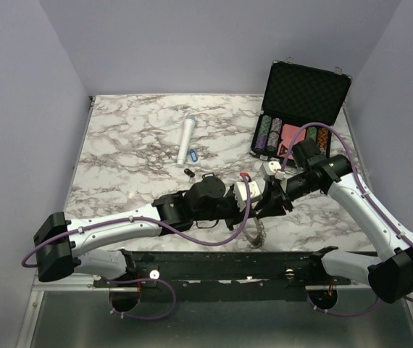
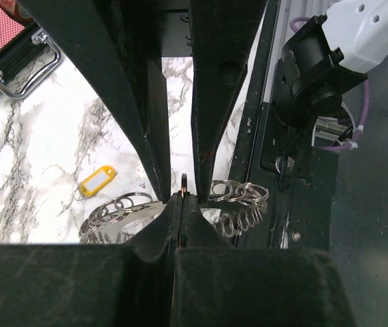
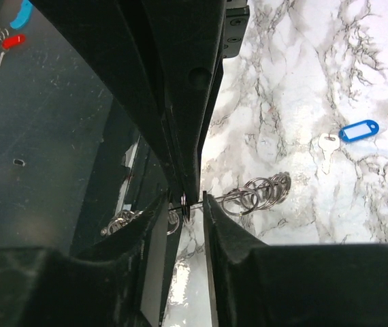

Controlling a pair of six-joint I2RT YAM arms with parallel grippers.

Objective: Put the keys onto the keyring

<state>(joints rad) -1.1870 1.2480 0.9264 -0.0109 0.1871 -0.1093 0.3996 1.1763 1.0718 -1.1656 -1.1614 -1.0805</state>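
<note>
The keyring [image 1: 256, 233], a big silvery ring fringed with small split rings, hangs between both grippers near the table's front edge. My left gripper [image 2: 183, 197] is shut on it, pinching one small ring; its fringe spreads out on both sides [image 2: 238, 197]. My right gripper [image 3: 184, 204] is open a little, its jaws on either side of that same ring and the left fingertips; more of the keyring's fringe [image 3: 259, 194] trails to the right. A yellow-tagged key [image 2: 97, 182], a blue-tagged key [image 3: 359, 130] and a black-tagged key [image 1: 189, 172] lie loose on the marble.
A white cylinder [image 1: 186, 139] lies at mid-table beside the blue tag [image 1: 194, 154]. An open black case [image 1: 304, 94] of poker chips stands at the back right. The black base rail [image 1: 221, 264] runs along the front edge under the keyring.
</note>
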